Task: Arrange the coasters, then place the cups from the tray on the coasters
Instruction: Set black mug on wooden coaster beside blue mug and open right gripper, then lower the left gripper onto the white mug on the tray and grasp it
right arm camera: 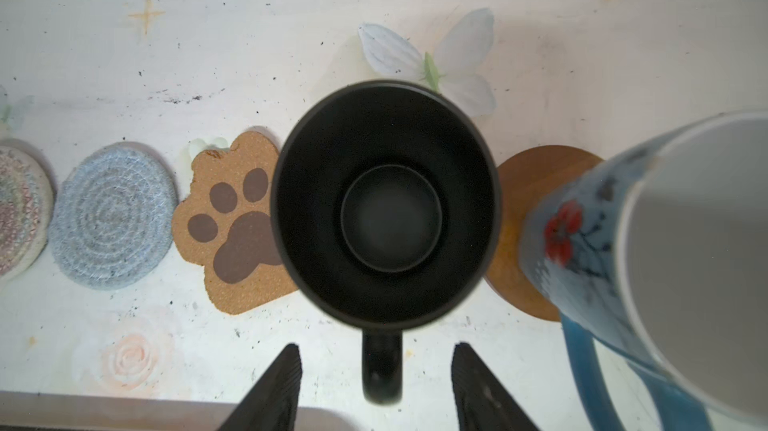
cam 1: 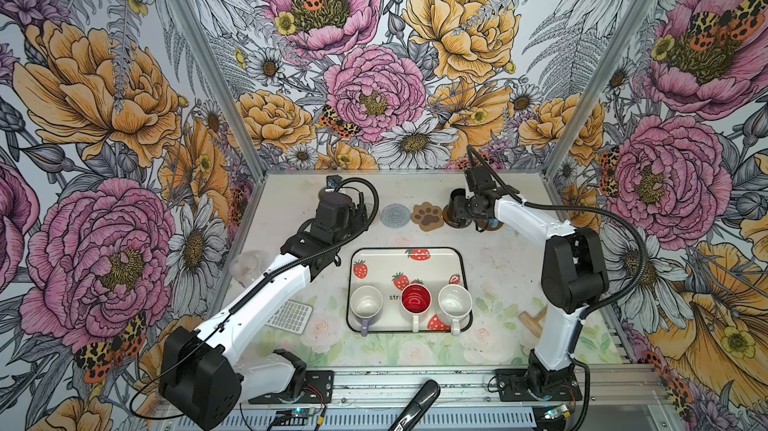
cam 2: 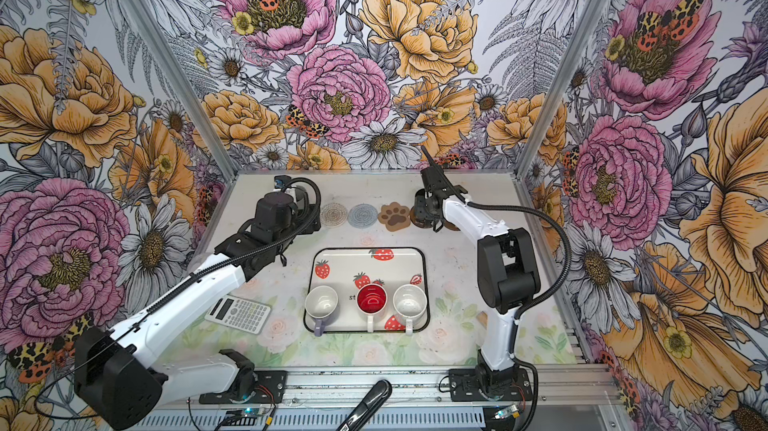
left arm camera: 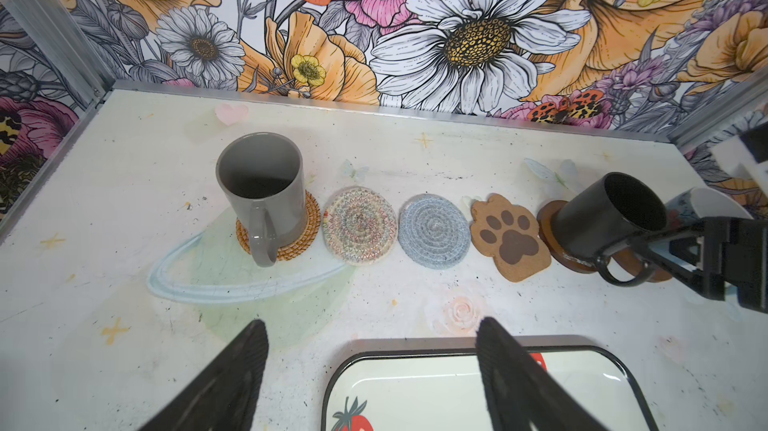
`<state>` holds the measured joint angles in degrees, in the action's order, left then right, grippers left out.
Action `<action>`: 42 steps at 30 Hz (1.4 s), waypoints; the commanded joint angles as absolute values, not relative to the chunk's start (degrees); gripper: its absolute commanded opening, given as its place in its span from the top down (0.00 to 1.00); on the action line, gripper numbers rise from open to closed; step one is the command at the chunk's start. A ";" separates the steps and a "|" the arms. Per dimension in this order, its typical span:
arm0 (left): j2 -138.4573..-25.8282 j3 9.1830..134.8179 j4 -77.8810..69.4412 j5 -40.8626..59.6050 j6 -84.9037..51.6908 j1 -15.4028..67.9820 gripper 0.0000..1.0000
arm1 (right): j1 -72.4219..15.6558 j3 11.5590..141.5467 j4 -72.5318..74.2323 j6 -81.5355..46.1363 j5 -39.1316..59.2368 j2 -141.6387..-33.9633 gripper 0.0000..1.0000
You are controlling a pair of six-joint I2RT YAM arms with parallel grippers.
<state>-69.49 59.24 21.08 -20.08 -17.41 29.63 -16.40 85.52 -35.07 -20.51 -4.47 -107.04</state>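
A row of coasters lies at the back of the table. The grey cup stands on the tan rattan coaster. The multicoloured woven coaster, the grey-blue one and the paw coaster are bare. The black cup sits on a brown disc. Its handle lies untouched between the fingers of my open right gripper. The light blue cup stands beside it. My left gripper hangs open and empty over the tray's far rim. The tray holds lavender, red-inside and speckled cups.
A calculator lies left of the tray, with a clear glass beaker behind it under my left arm. A small wooden piece lies right of the tray. A black handled tool rests on the front rail. Flowered walls close three sides.
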 commanded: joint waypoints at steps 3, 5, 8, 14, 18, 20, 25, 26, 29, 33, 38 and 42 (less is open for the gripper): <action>-64.74 58.54 27.37 -23.96 -17.42 33.45 0.20 | -20.97 83.02 -34.10 -21.53 -10.01 -100.17 0.39; -63.38 58.54 30.34 -24.26 -17.74 34.78 0.21 | -22.66 82.64 -34.06 -21.38 -11.82 -99.35 0.39; -62.16 58.27 34.91 -24.70 -18.66 35.98 0.22 | -24.79 82.45 -34.10 -21.69 -12.92 -98.71 0.39; -59.91 57.83 42.78 -22.33 -21.69 37.31 0.24 | -27.28 83.15 -33.93 -22.41 -12.01 -99.14 0.39; -59.04 57.02 49.58 -19.63 -24.48 37.56 0.26 | -27.66 83.02 -33.78 -22.54 -11.26 -99.48 0.38; -57.76 55.77 50.70 -17.67 -25.88 38.43 0.28 | -27.69 82.79 -33.66 -22.76 -11.12 -99.65 0.38; -54.84 53.03 50.93 -10.11 -28.65 42.35 0.30 | -27.69 82.62 -33.05 -23.12 -9.89 -100.35 0.38; -54.59 52.53 51.14 -8.89 -29.22 43.10 0.31 | -27.77 82.63 -32.97 -23.19 -9.77 -100.45 0.38; -54.14 50.25 52.78 -7.31 -31.83 46.01 0.32 | -27.77 82.20 -32.65 -23.38 -9.65 -100.55 0.38; -53.21 46.80 54.05 -6.30 -36.21 50.71 0.34 | -27.77 81.74 -32.02 -23.69 -9.17 -100.89 0.38; -51.09 43.10 54.05 -6.11 -41.93 58.13 0.34 | -27.86 81.26 -31.47 -24.08 -8.30 -101.24 0.38; -50.75 41.51 54.05 -6.93 -45.59 63.68 0.34 | -27.97 80.95 -31.04 -24.25 -8.11 -101.25 0.38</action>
<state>-51.44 42.26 53.89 -7.38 -40.84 61.25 -27.57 81.73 -33.04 -23.14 -8.75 -100.62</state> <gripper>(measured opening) 0.656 0.621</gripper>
